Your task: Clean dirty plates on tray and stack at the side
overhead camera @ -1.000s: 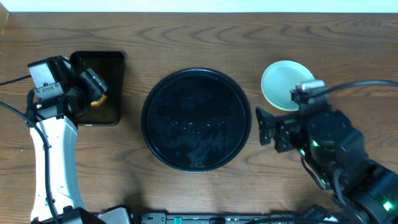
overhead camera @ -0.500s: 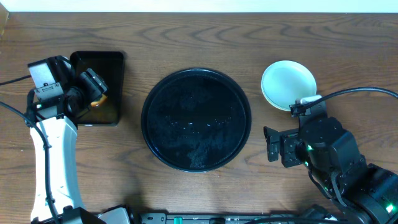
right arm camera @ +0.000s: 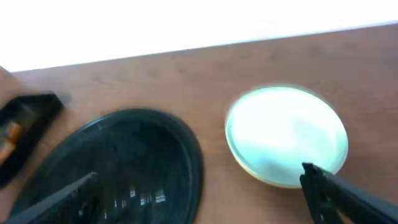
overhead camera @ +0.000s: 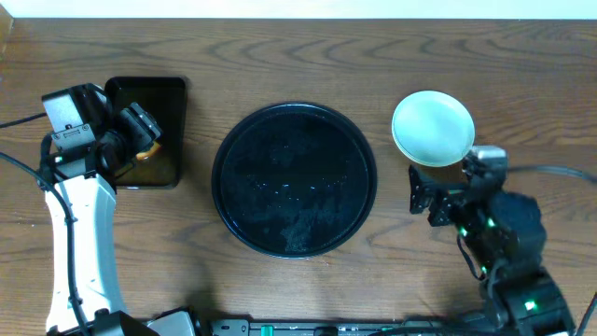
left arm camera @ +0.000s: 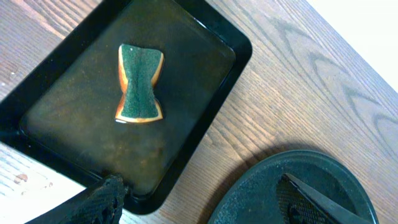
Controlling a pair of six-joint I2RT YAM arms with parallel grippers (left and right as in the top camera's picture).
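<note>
The tray [overhead camera: 294, 180] is sitting mid-tabletop [overhead camera: 280, 47], round, black and glossy, with its surface glinting in speckles. The plates [overhead camera: 432, 128] are sitting on the tabletop just right of the tray and a little farther back, apart from its rim. Only a pale mint top plate is showing from overhead. The blurred right wrist view is showing a slightly yellowish edge along the near side, and I cannot tell how many are stacked.

The right pincer [overhead camera: 417, 193] is hovering over bare tabletop just near of the plates and right of the tray. In its wrist view the fingers [right arm camera: 339, 193] are standing wide apart with nothing between them.

The left pincer [overhead camera: 140, 135] is hanging at the far left over the small tray [overhead camera: 173, 103], a black rectangular one lying left of the tray and apart from it. Its fingers [left arm camera: 102, 199] are also spread wide and gripping nothing. A sponge [left arm camera: 140, 84], green on top with orange sides and pinched at the waist, is lying inside the small tray near its middle, not touching the walls.
</note>
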